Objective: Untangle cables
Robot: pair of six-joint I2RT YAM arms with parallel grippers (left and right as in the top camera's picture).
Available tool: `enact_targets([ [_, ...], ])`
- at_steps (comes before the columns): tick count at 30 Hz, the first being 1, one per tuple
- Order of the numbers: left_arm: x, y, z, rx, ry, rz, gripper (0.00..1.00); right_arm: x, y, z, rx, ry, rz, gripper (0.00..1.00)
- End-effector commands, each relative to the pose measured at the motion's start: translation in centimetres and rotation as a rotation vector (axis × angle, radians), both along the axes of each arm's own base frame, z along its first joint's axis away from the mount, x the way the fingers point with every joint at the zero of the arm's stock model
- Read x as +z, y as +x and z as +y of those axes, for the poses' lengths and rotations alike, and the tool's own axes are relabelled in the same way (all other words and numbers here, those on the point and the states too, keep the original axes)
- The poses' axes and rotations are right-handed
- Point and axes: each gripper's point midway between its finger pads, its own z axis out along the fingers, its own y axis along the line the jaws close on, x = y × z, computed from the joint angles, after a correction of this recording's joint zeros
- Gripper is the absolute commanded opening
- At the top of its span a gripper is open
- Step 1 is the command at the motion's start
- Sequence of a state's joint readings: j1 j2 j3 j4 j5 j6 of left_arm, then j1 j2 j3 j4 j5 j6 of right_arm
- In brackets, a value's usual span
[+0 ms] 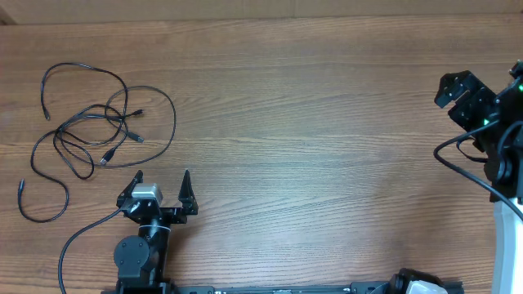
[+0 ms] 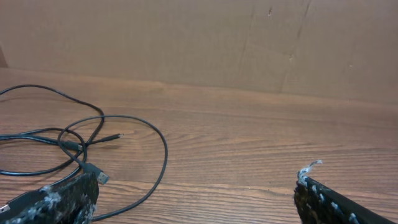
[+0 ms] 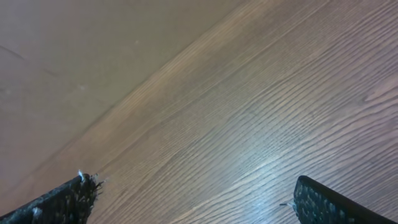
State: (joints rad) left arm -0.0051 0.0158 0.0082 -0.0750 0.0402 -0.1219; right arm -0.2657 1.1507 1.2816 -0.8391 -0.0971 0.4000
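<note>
Several thin black cables [image 1: 122,121] lie in a loose tangle of loops at the far left of the wooden table [image 1: 310,122], with small plug ends near the tangle's lower right. My left gripper [image 1: 163,174] is open just in front of the tangle, touching nothing. In the left wrist view the cables [image 2: 93,171] lie ahead to the left; a plug sits right beside my left fingertip [image 2: 62,199], and one loop lies on the table beyond the gripper [image 2: 196,199]. My right gripper [image 1: 459,100] is open at the far right, and in its own view the gripper [image 3: 196,199] has only bare wood under it.
A brown cardboard wall [image 2: 186,37] stands behind the table. A thick black wire [image 1: 82,237] curves from the left arm's base, and another [image 1: 458,155] loops by the right arm. The arm mounts run along the front edge.
</note>
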Motion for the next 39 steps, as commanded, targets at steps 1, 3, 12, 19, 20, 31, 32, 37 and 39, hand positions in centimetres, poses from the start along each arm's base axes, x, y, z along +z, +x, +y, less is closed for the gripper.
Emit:
enact_targets([
  [1,0.0,0.0,0.1,0.004,0.022,-0.006,1.00,-0.1,-0.4,0.1,-0.005,0.001,0.005,1.00],
  [3,0.0,0.0,0.1,0.005,0.022,-0.006,1.00,0.5,-1.0,0.3,-0.004,-0.003,-0.008,1.00],
  [12,0.0,0.0,0.1,0.008,0.022,-0.006,1.00,5.9,-5.2,4.6,0.104,-0.039,-0.186,1.00],
  [19,0.0,0.0,0.1,0.008,0.022,-0.006,1.00,10.5,-11.0,8.3,0.227,-0.055,-0.381,1.00],
  [20,0.0,0.0,0.1,0.008,0.022,-0.006,1.00,10.8,-11.7,8.5,0.234,-0.056,-0.398,1.00],
  [31,0.0,0.0,0.1,0.008,0.022,-0.006,1.00,9.4,-16.8,8.8,0.249,-0.051,-0.379,1.00],
  [32,0.0,0.0,0.1,0.008,0.022,-0.006,1.00,9.0,-17.2,8.8,0.249,-0.049,-0.364,1.00],
  [37,0.0,0.0,0.1,0.008,0.022,-0.006,1.00,6.3,-19.6,8.8,0.250,-0.037,-0.275,1.00],
  [39,0.0,0.0,0.1,0.008,0.022,-0.006,1.00,5.4,-20.5,8.9,0.250,-0.033,-0.245,1.00],
])
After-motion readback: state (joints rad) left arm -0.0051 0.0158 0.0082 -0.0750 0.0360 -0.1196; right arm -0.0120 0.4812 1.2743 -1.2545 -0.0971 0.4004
